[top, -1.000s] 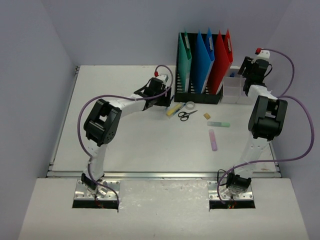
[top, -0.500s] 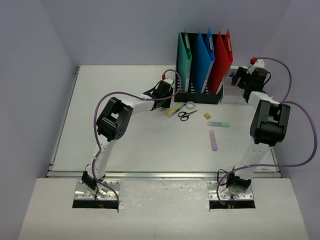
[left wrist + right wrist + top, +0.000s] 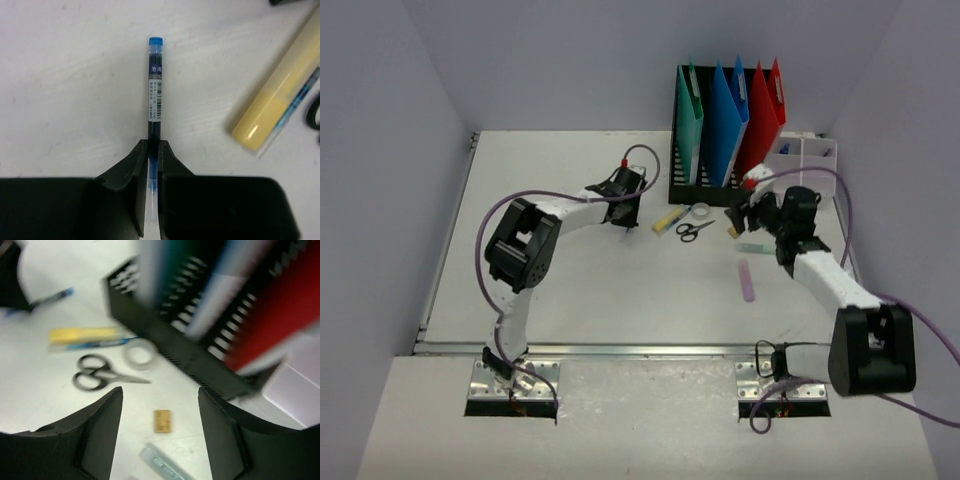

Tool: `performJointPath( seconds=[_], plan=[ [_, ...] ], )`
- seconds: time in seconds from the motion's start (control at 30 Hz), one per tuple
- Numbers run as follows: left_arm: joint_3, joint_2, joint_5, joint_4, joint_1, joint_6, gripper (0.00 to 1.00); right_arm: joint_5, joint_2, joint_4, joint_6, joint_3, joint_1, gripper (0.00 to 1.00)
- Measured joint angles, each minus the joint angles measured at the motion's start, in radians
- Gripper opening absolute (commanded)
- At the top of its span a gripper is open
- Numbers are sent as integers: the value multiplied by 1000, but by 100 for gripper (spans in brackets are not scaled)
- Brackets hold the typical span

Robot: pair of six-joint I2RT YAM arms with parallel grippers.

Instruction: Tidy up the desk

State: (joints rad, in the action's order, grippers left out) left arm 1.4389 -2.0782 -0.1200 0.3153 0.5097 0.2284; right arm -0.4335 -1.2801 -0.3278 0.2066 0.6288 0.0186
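Nearest us, a metal rail (image 3: 650, 349) runs along the front edge of the desk (image 3: 560, 290). The desk is the white tabletop that fills the middle of the overhead view, beyond the two arm bases. Loose items lie on its right half.

First in from the rail is a purple marker (image 3: 747, 280), lying lengthwise and apart from everything else. Just behind it lies a pale green marker (image 3: 760, 248), crosswise, one end hidden under the right arm.

The right gripper (image 3: 160, 392) hangs over this patch, its fingers (image 3: 102, 430) spread wide with nothing between them. Its camera is blurred. It looks down on a small tan block (image 3: 162, 420) with bare desk around it.

In the next row back we note black-handled scissors (image 3: 693, 230) and a tape roll (image 3: 700, 211) near the blades but not touching them. A yellow highlighter (image 3: 668, 219) lies on a slant to their left.

Left of the highlighter, the left gripper (image 3: 153, 145) pinches a blue pen (image 3: 154, 85). Its fingers are pressed on the pen's middle and the capped end points straight away from them. The pen and the highlighter are near each other but apart. We cannot tell whether the pen is lifted or resting on the desk.

Farthest back, a black file holder (image 3: 715, 190) stands with green, blue and red folders upright in it. A clear box (image 3: 800, 165) sits just beside it on the right.
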Motion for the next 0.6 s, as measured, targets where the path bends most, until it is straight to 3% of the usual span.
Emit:
performJointPath(
  seconds=[0.17, 0.27, 0.43, 0.6],
  plan=[
    [-78, 205, 193, 89, -78, 141, 0, -113, 263, -4, 440, -180, 290, 60],
    [-121, 337, 317, 86, -90, 199, 0, -159, 325, -1, 684, -220, 402, 59],
    [-170, 444, 507, 118, -75, 232, 0, -169, 307, 9, 1017, -227, 539, 56],
    [-237, 460, 615, 167, -69, 236, 0, -125, 191, -13, 1205, -213, 722, 53]
  ],
)
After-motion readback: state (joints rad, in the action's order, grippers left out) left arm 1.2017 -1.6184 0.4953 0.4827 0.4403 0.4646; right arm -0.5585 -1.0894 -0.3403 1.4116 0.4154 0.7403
